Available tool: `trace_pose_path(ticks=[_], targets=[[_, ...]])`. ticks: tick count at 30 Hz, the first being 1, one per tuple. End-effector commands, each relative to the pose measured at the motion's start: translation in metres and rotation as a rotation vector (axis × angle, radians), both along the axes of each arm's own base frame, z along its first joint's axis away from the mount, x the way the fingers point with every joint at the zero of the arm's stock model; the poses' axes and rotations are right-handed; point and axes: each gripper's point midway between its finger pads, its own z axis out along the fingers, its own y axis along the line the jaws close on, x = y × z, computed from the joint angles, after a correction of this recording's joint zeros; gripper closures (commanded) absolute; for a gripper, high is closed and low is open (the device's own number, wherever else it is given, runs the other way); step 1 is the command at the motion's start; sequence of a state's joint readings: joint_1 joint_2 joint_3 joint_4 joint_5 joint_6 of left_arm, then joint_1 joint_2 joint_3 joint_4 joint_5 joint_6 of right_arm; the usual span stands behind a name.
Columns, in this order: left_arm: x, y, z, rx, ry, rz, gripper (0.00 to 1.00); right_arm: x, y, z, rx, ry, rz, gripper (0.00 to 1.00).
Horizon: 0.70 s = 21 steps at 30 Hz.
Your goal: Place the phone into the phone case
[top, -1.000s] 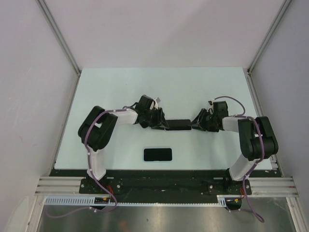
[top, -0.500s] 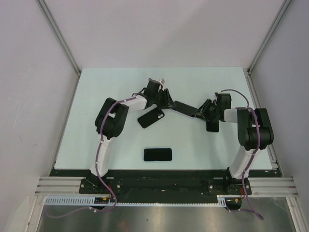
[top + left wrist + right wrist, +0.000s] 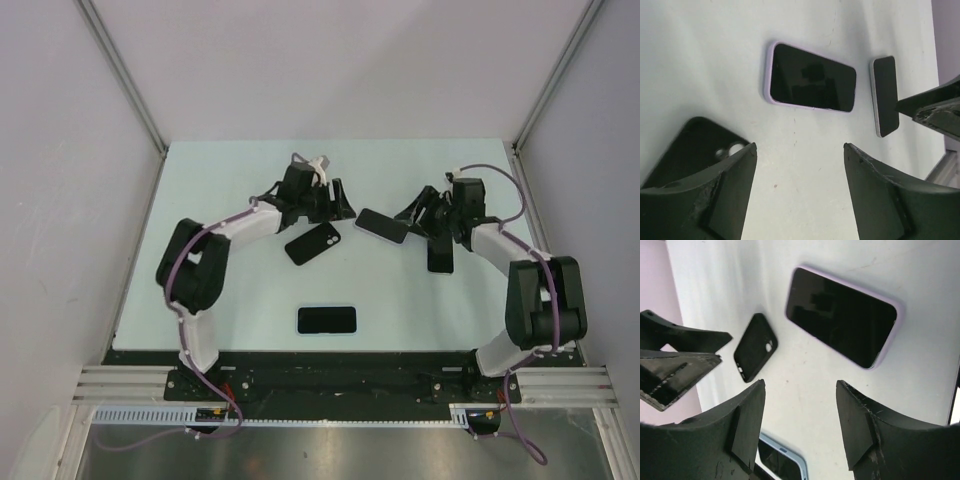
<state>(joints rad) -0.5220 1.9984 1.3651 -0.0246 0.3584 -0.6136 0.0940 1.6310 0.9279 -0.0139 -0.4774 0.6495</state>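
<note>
Left gripper (image 3: 800, 150), right gripper (image 3: 800, 385): open, empty. Suggest pinning black case (image 3: 313, 243), 8 o'clock of lilac-cased phone (image 3: 380, 225); seat bare phone (image 3: 885, 95) squarely.

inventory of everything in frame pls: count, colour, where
phone in lilac case: 1, dark screen with lilac rim, flat on mid-table between the two grippers
black phone case: 1, matte black, camera cutout, looks empty, by the left gripper
pale-rimmed phone: 1, dark screen, flat beside the right arm
blue-rimmed phone: 1, dark screen with light blue rim, centre, near the front edge
table: 1, pale greenish white
left gripper: 1, black, open, holding nothing
right gripper: 1, black, open, holding nothing
</note>
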Motion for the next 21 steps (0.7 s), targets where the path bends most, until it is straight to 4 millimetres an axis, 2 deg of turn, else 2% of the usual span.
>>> trace_pose_path(ticks=[1, 2, 4, 6, 7, 8, 11, 16, 18, 19, 21], targets=[[0.005, 0.055, 0.062, 0.170, -0.236, 0.077, 0.24, -0.006, -0.001, 0.047, -0.046, -0.097, 0.010, 0.37], [-0.007, 0.069, 0.061, 0.222, -0.235, 0.084, 0.23, -0.011, 0.000, 0.049, -0.051, -0.090, 0.015, 0.36], [-0.017, 0.085, 0.060, 0.275, -0.236, 0.104, 0.22, -0.021, 0.006, 0.056, -0.056, -0.098, 0.035, 0.36], [-0.033, 0.107, 0.052, 0.354, -0.222, 0.126, 0.22, -0.030, 0.008, 0.053, -0.062, -0.091, 0.044, 0.36], [-0.038, 0.113, 0.046, 0.376, -0.209, 0.129, 0.21, -0.036, 0.014, 0.057, -0.059, -0.101, 0.056, 0.36], [-0.045, 0.128, 0.034, 0.430, -0.181, 0.155, 0.19, -0.041, 0.017, 0.055, -0.060, -0.096, 0.063, 0.36], [-0.055, 0.147, 0.017, 0.473, -0.136, 0.182, 0.19, -0.057, 0.028, 0.046, -0.073, -0.080, 0.091, 0.36], [-0.046, 0.151, -0.002, 0.534, -0.110, 0.179, 0.22, -0.076, 0.041, 0.022, -0.081, -0.029, 0.129, 0.35], [-0.036, 0.149, -0.001, 0.549, -0.118, 0.177, 0.26, -0.081, 0.046, 0.016, -0.085, -0.012, 0.148, 0.35], [-0.032, 0.149, -0.013, 0.566, -0.096, 0.170, 0.29, -0.083, 0.047, 0.014, -0.092, -0.003, 0.153, 0.35], [-0.020, 0.147, -0.011, 0.576, -0.104, 0.170, 0.32, -0.088, 0.054, 0.014, -0.094, -0.002, 0.167, 0.35]])
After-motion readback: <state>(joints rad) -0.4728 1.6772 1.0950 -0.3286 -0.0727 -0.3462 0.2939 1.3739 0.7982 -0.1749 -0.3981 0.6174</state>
